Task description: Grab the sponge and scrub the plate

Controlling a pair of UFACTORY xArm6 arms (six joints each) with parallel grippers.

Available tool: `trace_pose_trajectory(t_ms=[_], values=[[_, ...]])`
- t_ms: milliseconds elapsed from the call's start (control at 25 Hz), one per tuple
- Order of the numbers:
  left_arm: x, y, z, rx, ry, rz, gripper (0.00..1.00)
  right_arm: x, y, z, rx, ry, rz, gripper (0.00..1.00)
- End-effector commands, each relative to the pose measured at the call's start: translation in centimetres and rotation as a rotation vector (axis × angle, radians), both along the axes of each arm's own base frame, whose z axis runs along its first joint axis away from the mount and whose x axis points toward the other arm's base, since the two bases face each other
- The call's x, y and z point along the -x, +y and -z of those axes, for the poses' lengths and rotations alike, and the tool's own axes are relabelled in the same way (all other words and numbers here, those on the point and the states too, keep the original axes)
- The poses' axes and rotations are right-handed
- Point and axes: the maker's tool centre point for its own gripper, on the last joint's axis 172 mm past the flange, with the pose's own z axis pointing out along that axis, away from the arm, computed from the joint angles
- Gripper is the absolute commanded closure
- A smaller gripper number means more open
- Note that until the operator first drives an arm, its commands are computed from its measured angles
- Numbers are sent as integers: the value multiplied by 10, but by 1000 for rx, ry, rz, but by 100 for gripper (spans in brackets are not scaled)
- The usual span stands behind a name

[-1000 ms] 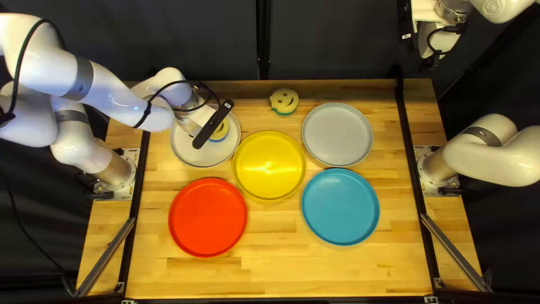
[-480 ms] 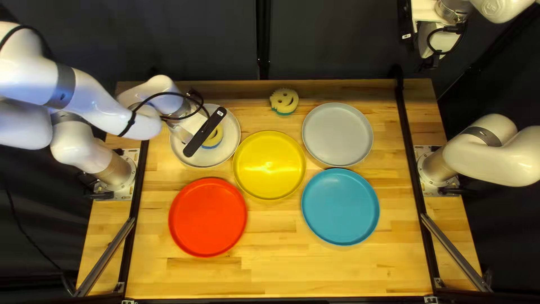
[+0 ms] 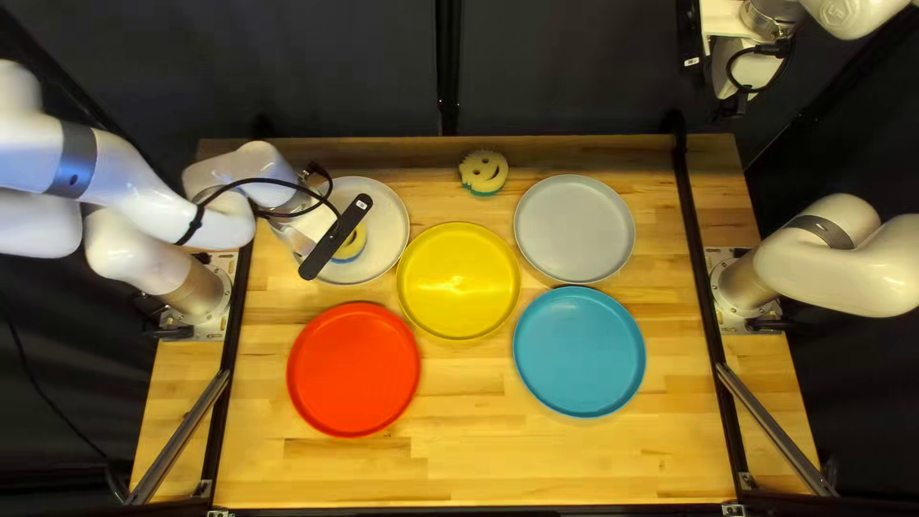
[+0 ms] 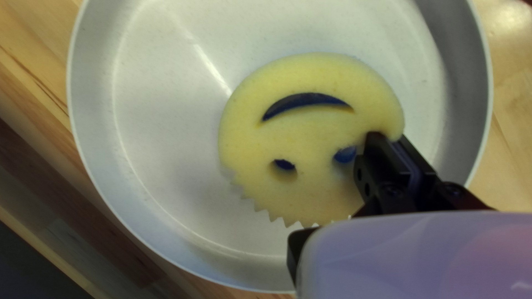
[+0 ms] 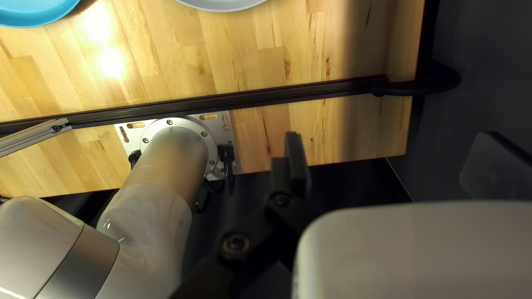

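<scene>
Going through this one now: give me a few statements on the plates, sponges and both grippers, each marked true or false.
1. The left gripper is shut on the blue-backed sponge. True.
2. The right gripper is holding a sponge. False: the right gripper is open, with nothing between its fingers.
3. The blue-backed sponge is over the red plate. False: it is over the white plate.
4. The green-backed sponge lies on the table, off every plate. True.
5. In the top left view, the blue plate is left of the yellow plate. False: it is to the right.
</scene>
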Motion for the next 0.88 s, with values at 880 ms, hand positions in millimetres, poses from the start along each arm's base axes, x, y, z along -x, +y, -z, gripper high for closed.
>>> trace_pose_trajectory(t_ms=[880], values=[[-128, -120, -30, -51, -116, 202, 100, 0, 0, 0, 0, 0, 0, 0]])
